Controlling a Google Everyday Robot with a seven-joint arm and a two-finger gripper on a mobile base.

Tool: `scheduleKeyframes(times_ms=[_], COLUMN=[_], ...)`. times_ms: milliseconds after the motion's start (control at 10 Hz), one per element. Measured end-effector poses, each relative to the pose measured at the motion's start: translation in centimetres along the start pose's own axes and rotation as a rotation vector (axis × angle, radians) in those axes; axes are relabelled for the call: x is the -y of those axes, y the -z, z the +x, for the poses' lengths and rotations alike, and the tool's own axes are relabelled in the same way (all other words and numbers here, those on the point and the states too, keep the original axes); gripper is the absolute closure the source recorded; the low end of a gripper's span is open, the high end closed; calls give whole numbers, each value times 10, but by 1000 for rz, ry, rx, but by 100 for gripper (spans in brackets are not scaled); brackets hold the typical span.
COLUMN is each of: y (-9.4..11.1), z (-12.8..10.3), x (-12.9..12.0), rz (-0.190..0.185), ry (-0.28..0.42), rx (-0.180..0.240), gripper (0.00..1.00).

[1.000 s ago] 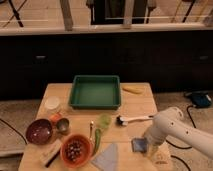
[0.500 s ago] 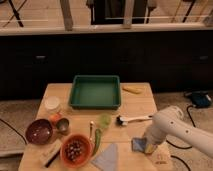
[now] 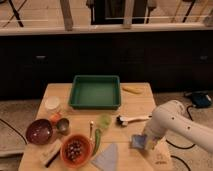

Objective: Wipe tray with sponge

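Gripper low at table front-right, jaws clenched on sponge. Green tray well apart, rear centre. Lift clear of white-handled brush; land pad flat in tray.

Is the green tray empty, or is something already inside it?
Empty: the tray floor shows bare green. The sponge is outside it, at the front right of the table, by the gripper.

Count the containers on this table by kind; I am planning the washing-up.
Tray: 1
Bowls: 2, orange bowl, maroon bowl
Cups: 2, white cup, metal cup
Total: 5
Tool shut, at the sponge, front right.
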Motion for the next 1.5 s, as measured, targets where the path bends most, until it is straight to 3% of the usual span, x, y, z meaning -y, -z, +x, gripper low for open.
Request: scheduleKeyframes(times_ms=[300, 1500], y=[19, 53], z=[-13, -69], x=[9, 54], rz=[18, 74], ry=[8, 44], rx=[-7, -35], gripper=[99, 99])
